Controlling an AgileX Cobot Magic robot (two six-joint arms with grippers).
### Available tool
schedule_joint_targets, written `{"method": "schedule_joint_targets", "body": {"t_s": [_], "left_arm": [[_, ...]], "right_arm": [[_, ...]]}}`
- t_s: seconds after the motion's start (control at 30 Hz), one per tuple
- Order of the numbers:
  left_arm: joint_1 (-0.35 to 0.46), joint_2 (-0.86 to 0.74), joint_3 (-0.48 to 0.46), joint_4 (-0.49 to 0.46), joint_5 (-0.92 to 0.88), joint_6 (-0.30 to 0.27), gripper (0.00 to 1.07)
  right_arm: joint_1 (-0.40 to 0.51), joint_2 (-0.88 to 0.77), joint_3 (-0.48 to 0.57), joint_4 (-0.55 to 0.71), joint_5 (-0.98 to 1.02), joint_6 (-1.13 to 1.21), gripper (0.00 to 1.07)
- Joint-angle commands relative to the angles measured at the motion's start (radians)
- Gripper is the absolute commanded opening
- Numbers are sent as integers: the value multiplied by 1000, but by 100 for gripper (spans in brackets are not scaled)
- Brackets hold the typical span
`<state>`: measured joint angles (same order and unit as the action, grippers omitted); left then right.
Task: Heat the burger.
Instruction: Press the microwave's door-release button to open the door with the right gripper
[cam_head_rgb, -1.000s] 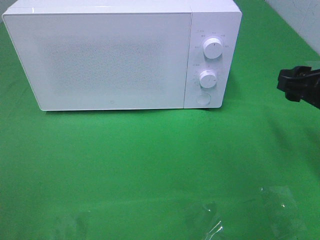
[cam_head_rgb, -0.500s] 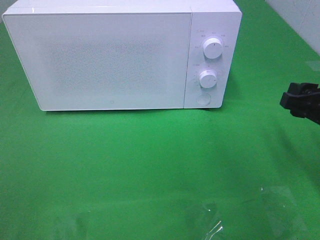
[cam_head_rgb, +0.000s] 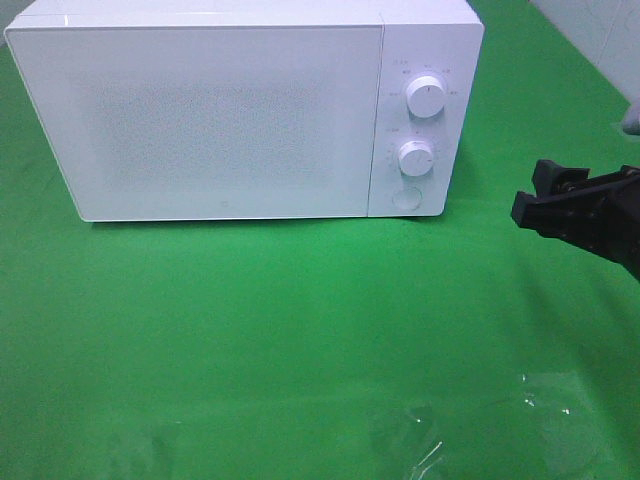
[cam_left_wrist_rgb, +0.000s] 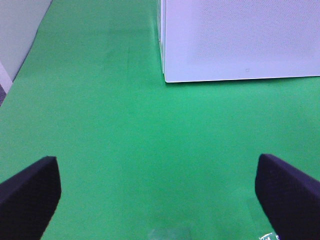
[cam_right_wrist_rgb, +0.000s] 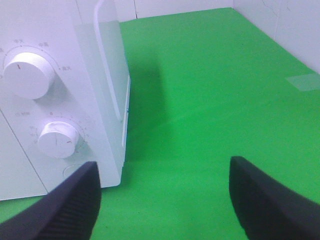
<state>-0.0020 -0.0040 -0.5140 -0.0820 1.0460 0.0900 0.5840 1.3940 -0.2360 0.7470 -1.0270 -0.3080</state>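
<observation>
Right gripper hangs at the right edge of the high view, jaws apart, nothing between them, beside the microwave dials. Left gripper spread wide, also bare. Burger nowhere in view; door shut, so I cannot place it. I judge it light, soft, layers sliding: grip low, gently. Green cloth flat, roomy.

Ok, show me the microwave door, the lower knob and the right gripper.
microwave door (cam_head_rgb: 210, 120), exterior high view, middle of the white panel.
lower knob (cam_head_rgb: 415, 158), exterior high view, centre of its face.
right gripper (cam_right_wrist_rgb: 163, 185), right wrist view, midway between its open fingertips.
</observation>
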Motion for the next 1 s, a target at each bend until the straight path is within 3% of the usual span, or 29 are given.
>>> {"method": "schedule_joint_targets", "body": {"t_s": [0.03,0.4,0.47,0.7,1.0], "left_arm": [[4,-19,3,-1,-10,0,98],[4,-19,3,-1,-10,0,98],[4,-19,3,-1,-10,0,98],[4,-19,3,-1,-10,0,98],[4,-19,3,-1,-10,0,98]], "right_arm": [[35,-4,1,41,-47,-23,69],[138,81,-8,129,-102,-32,69],[196,168,-43,193,-109,-37,69],[279,276,-127,244,-132,-37,69],[288,356,-218,245,-108,-36,69]]}}
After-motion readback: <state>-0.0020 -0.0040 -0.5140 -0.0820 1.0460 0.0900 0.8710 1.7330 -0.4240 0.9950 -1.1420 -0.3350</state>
